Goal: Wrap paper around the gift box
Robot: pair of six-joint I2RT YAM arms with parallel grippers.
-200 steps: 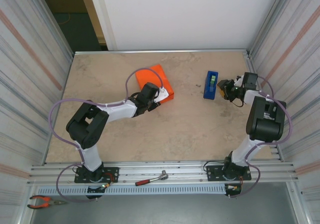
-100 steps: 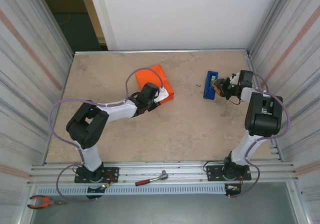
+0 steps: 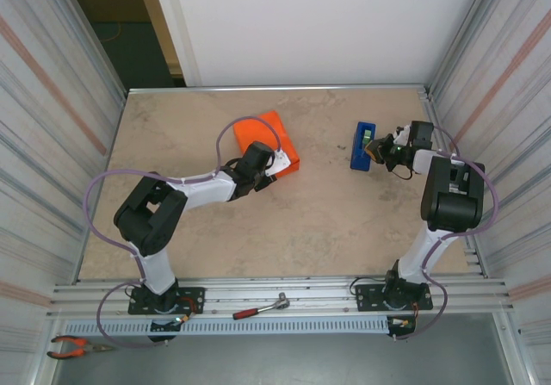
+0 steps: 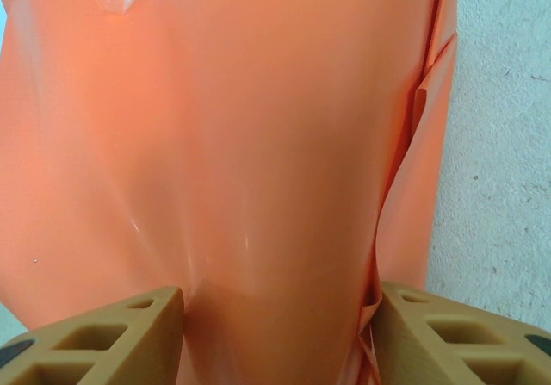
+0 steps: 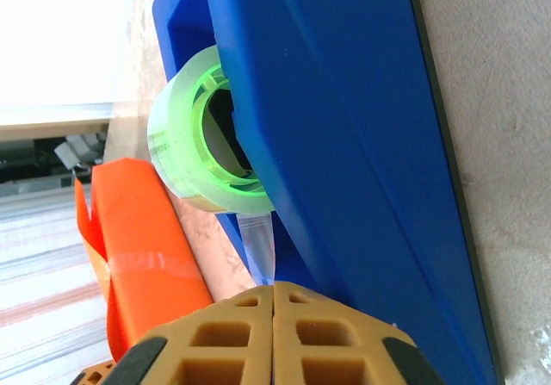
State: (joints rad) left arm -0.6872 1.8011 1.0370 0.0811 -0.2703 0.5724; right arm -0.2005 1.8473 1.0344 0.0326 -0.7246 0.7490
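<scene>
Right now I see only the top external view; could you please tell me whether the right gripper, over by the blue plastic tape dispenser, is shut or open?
Observer: Shut. In the right wrist view the right gripper has its fingertips meeting, close to the blue plastic tape dispenser.
Operator: Thank you. Does it have the tape?
Observer: A clear strip of tape runs from the green-cored roll down to those fingertips. Whether it is pinched I cannot tell.
Operator: And the left side, please?
Observer: The left gripper has one finger on either side of the bright orange paper sheet, which has a loose fold along its right edge.
</scene>
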